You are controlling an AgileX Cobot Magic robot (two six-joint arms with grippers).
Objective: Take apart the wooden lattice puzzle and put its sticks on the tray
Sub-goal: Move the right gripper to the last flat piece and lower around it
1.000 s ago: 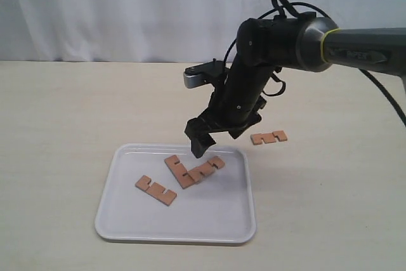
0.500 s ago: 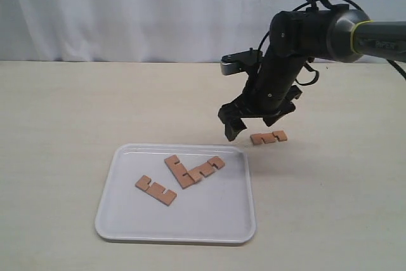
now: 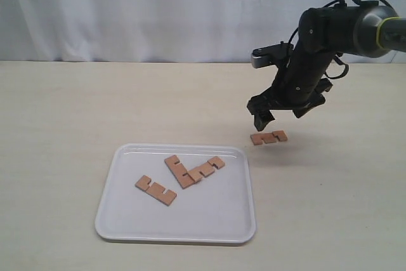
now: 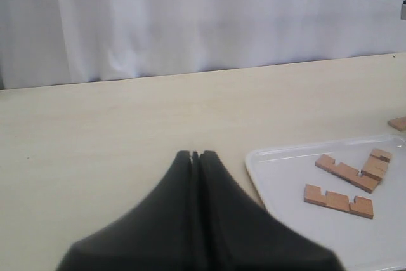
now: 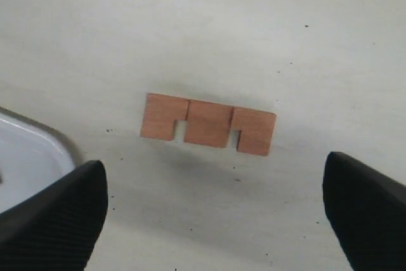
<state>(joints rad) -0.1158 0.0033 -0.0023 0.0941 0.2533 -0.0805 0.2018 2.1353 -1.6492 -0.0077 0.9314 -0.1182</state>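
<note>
No assembled lattice puzzle shows; its slats lie apart. Three sticks rest on the white tray [image 3: 127, 220]: one at its left [image 3: 155, 190], and a second [image 3: 178, 171] with a third [image 3: 207, 168] touching it near the middle. A fourth stick [image 3: 268, 137] lies flat on the table just past the tray's far right corner. My right gripper [image 3: 281, 113] hangs open above it, holding nothing. The right wrist view shows that stick [image 5: 208, 123] between and beyond the fingers [image 5: 57, 207]. My left gripper [image 4: 195, 155] is shut and empty, over bare table beside the tray [image 4: 285, 163].
A white curtain [image 3: 127, 11] backs the pale table [image 3: 63, 106]. The right arm [image 3: 342, 26] reaches in from the right edge. The tray's corner [image 5: 25, 150] shows in the right wrist view.
My right gripper has swung right from over the tray, now hovering above the stick on the table. The three sticks on the tray have not moved.
</note>
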